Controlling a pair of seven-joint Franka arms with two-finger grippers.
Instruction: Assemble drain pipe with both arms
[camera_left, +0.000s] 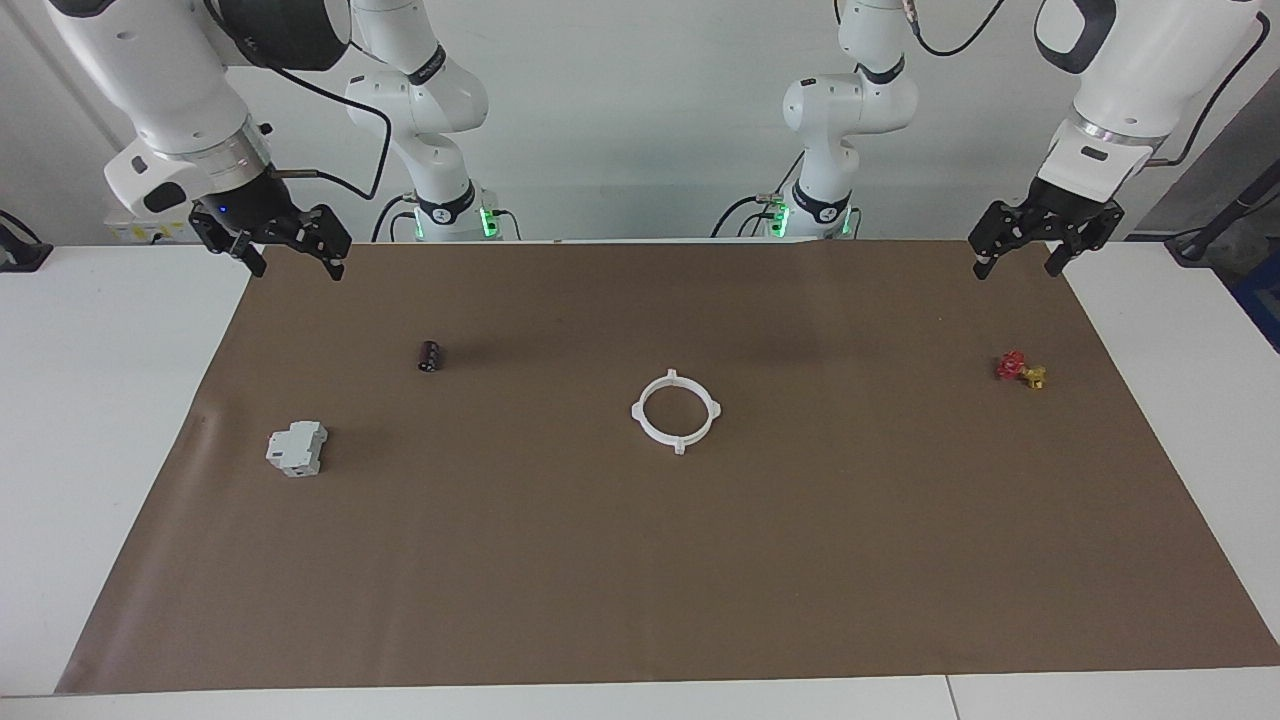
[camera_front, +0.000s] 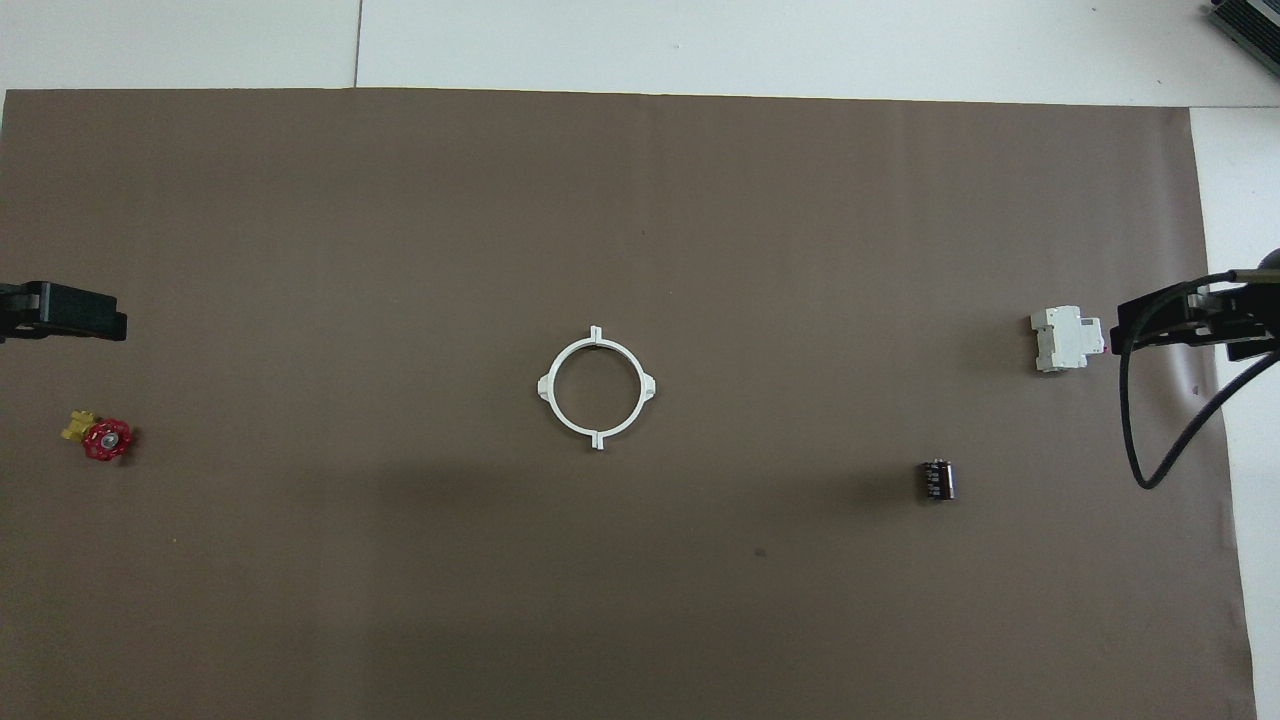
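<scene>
The drain pipe (camera_left: 676, 411), a thin, light, probably slippery ring on the brown mat, wants pinching at its tabs; the left gripper (camera_left: 1020, 265) and right gripper (camera_left: 297, 266) hang with jaws wide, holding nothing.

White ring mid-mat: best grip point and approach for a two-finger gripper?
The white ring lies flat on the brown mat, its band thin, with nothing near it. Probably best to come straight down from above, one finger inside the hole and one outside, pinching the band across its thickness midway between two tabs. Both halves appear joined, so either the left gripper or the right gripper, both open, could likely lift it whole.
</scene>
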